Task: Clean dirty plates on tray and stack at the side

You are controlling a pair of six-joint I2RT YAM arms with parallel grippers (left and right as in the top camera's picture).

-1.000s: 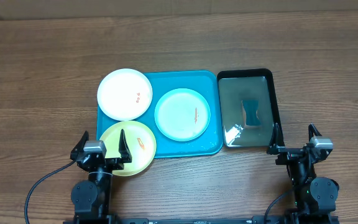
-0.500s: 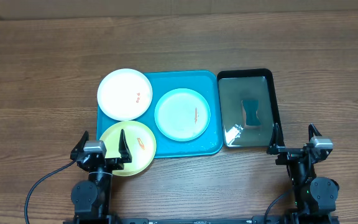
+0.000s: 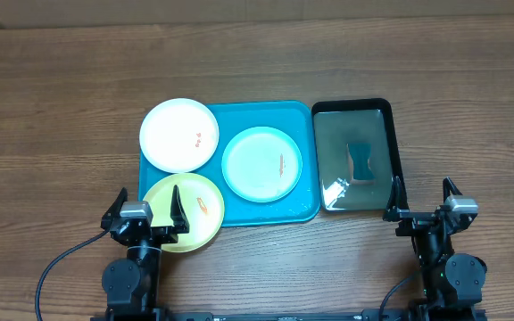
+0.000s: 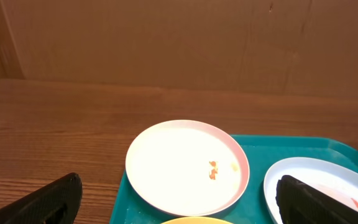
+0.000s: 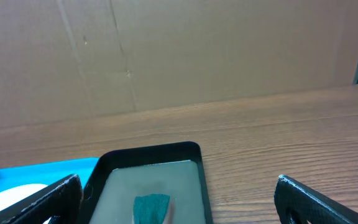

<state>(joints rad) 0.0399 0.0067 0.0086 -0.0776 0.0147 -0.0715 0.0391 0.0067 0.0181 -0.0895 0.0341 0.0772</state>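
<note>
The teal-blue tray lies mid-table. On it are a white plate at the far left with orange specks, a pale cyan plate with an orange smear, and a yellow-green plate at the near left, overhanging the rim. My left gripper is open and empty at the near edge of the yellow-green plate. The left wrist view shows the white plate, the cyan plate and the tray. My right gripper is open and empty, near the table's front right.
A glossy black tray holding water and a teal sponge stands right of the blue tray; it also shows in the right wrist view. A cardboard wall stands behind the table.
</note>
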